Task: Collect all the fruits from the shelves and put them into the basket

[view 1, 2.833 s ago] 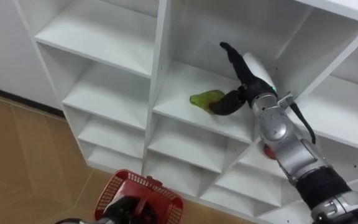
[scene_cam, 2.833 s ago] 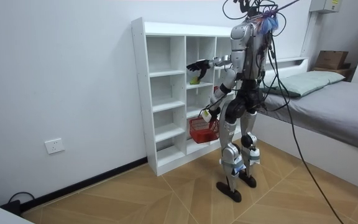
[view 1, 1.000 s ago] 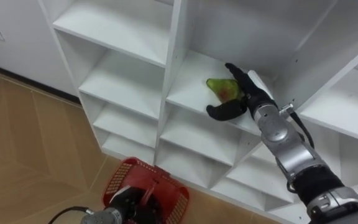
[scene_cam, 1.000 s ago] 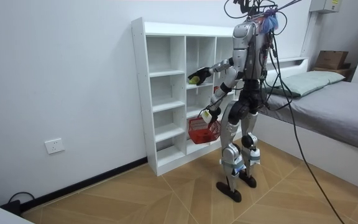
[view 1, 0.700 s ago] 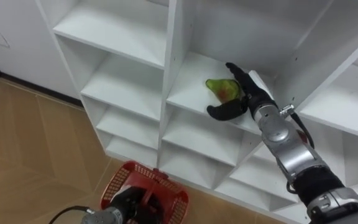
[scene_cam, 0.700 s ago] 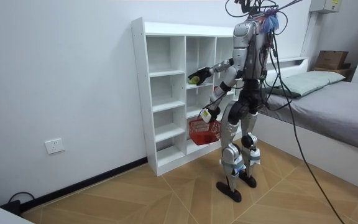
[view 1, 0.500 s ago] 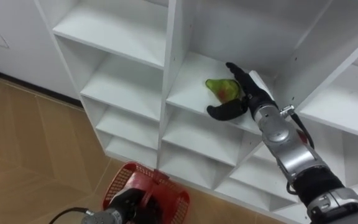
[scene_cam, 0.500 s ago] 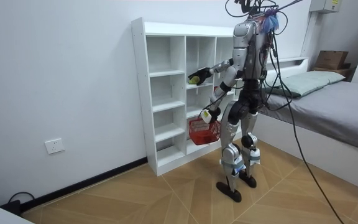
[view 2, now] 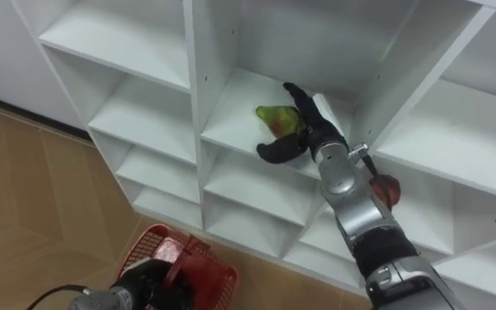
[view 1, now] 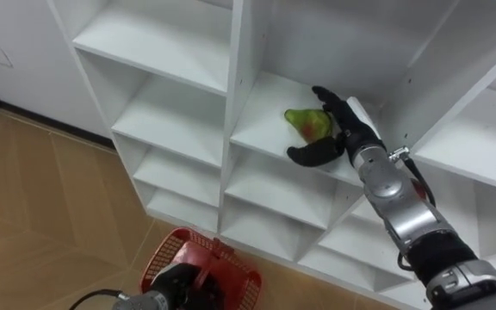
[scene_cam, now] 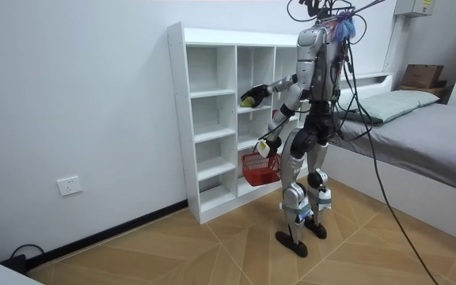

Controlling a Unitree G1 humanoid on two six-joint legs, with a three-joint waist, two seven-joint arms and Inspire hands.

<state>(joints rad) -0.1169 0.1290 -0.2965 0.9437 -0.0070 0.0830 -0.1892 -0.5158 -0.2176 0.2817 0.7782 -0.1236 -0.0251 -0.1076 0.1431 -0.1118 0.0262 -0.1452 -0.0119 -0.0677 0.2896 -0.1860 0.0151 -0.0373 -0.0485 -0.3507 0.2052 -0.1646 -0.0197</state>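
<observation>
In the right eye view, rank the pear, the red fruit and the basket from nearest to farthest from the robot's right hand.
1. The pear, between the right hand's open fingers on the shelf.
2. The red fruit, one level down, to the right.
3. The basket, far below at lower left.

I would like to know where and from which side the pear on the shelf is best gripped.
Round the wide body of the pear, coming from the open front of the shelf, fingers behind and thumb before it. It lies on its side, narrow end to the left, so the fat part likely gives the surest hold; the right hand is placed so.
</observation>
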